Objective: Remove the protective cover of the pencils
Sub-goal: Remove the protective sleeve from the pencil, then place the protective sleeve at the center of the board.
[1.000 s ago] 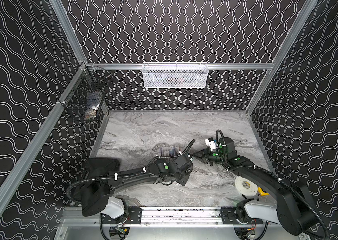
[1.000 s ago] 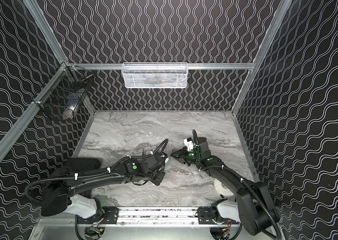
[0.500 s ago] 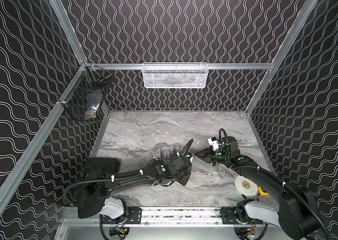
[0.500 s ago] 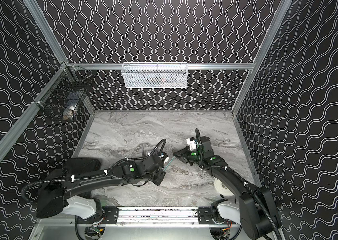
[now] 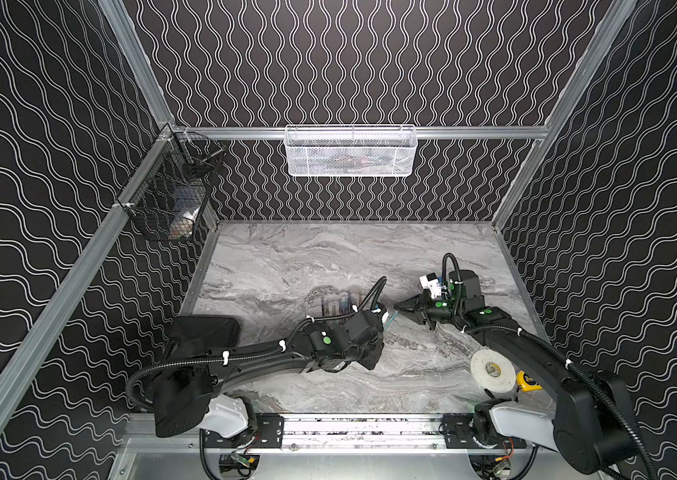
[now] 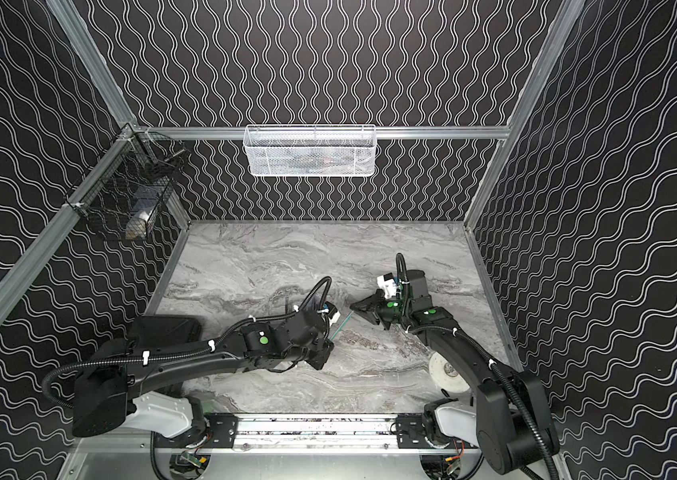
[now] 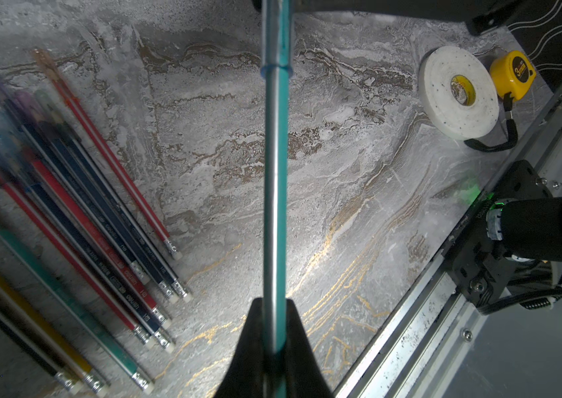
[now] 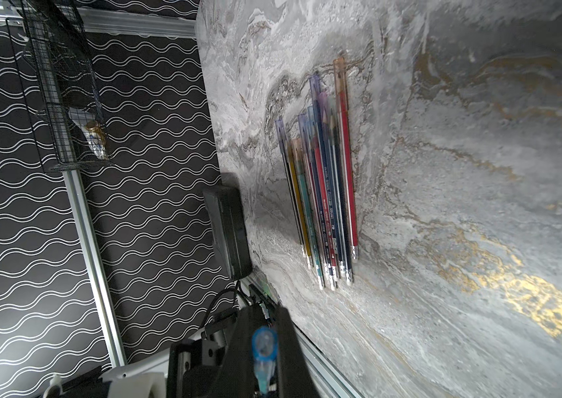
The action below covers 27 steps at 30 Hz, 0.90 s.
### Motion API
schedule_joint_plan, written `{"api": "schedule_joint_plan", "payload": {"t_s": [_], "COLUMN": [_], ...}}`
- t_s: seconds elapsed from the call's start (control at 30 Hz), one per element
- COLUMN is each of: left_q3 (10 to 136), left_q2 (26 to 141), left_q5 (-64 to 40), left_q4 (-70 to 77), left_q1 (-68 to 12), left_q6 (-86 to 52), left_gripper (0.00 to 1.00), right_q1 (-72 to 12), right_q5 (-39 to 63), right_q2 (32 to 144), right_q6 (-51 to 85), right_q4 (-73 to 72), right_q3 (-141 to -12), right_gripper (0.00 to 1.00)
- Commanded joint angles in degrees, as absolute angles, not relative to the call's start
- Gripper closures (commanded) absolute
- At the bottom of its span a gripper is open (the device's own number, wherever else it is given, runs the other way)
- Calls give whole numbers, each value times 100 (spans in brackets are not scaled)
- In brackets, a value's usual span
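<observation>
Both clenched, barely shifted: left hand on teal pencil; right hand on its cover.

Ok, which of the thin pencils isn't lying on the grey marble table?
The teal pencil, clamped in the left gripper's jaws and held above the grey marble table; all the other coloured pencils lie bunched side by side on it.

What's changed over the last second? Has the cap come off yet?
The right claw, shut on the clear cap, drew slightly away to the robot's right; the left claw, shut on the teal pencil, eased back toward its base. The cap is still on the pencil's tip. The loose pencils, tape roll and tape measure stayed put.
</observation>
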<state>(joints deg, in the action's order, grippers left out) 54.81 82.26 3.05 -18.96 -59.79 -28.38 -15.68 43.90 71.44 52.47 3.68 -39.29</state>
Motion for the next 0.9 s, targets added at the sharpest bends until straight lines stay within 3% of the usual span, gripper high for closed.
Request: {"api": "schedule_joint_plan", "payload": {"t_s": [0.0,0.47,0.7,0.87], "left_q3": [5467,5436,5361,5484], "left_q2": [8269,8388,8133,7916], "left_q5": [5,-154,8,40], "left_q4": [-2997,-2931,-2843,-2833], "left_q1": [-6001,-6072,-6059,-6010], "left_q6": [-2769,-2769,-2882,-2841], "left_gripper": [100,100,100,100], "right_q1": [-1436,-1131,-687,-536], "right_q5": [3599,3521,2567,1319], "right_q2": [7201,7394,7954,8419], "right_q6": [5214,4789,3665,2988], "right_q4": [-57,375,1990,3000], "right_q3": [-4055,-4489,-5178,-5732], "right_gripper": [100,100,96,95]}}
